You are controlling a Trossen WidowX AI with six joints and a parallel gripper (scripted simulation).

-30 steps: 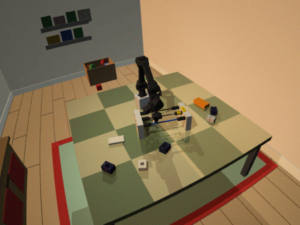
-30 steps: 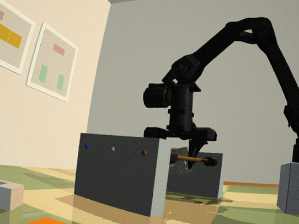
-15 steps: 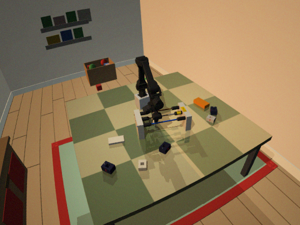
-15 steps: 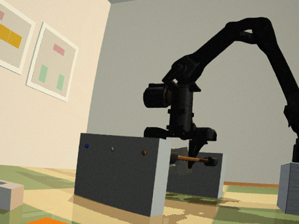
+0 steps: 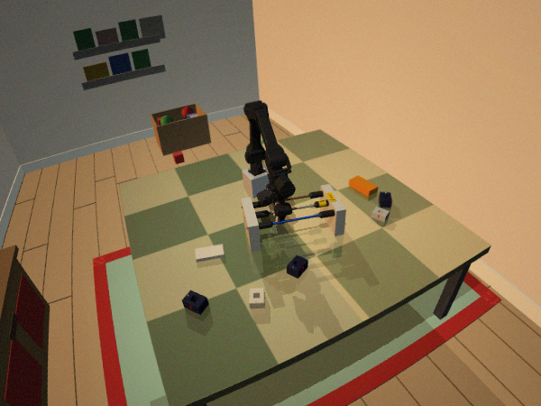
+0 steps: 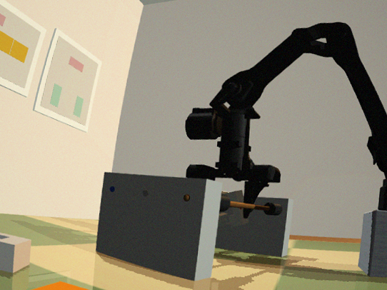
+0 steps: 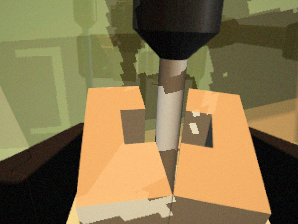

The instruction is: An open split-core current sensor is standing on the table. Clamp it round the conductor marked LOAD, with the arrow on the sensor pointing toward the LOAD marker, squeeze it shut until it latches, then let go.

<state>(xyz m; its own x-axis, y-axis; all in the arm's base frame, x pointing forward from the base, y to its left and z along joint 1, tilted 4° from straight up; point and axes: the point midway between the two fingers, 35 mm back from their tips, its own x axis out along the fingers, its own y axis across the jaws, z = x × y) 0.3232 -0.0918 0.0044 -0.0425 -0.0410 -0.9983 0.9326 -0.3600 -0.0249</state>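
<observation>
The split-core sensor [image 7: 107,155] is between my fingers, its two halves spread in a narrow V that meets at the near end in the wrist view. A grey conductor [image 7: 169,115] [image 5: 304,207] runs in the gap between the halves. It is the middle conductor and carries a yellow band [image 5: 321,204] near the right end block [image 5: 339,221], which bears a yellow label [image 5: 331,197]. My gripper [image 5: 282,214] [image 7: 163,132] points down between the end blocks, shut on the sensor. The sensor's arrow is not visible, and its latch is not seen closed.
A blue conductor [image 5: 293,219] and a brown conductor [image 5: 299,198] [image 6: 242,205] run on either side. The left end block [image 5: 252,226] stands close by. Dark blocks [image 5: 298,266] [image 5: 195,302], white pieces [image 5: 209,253] [image 5: 257,304] and an orange block [image 5: 362,186] lie around.
</observation>
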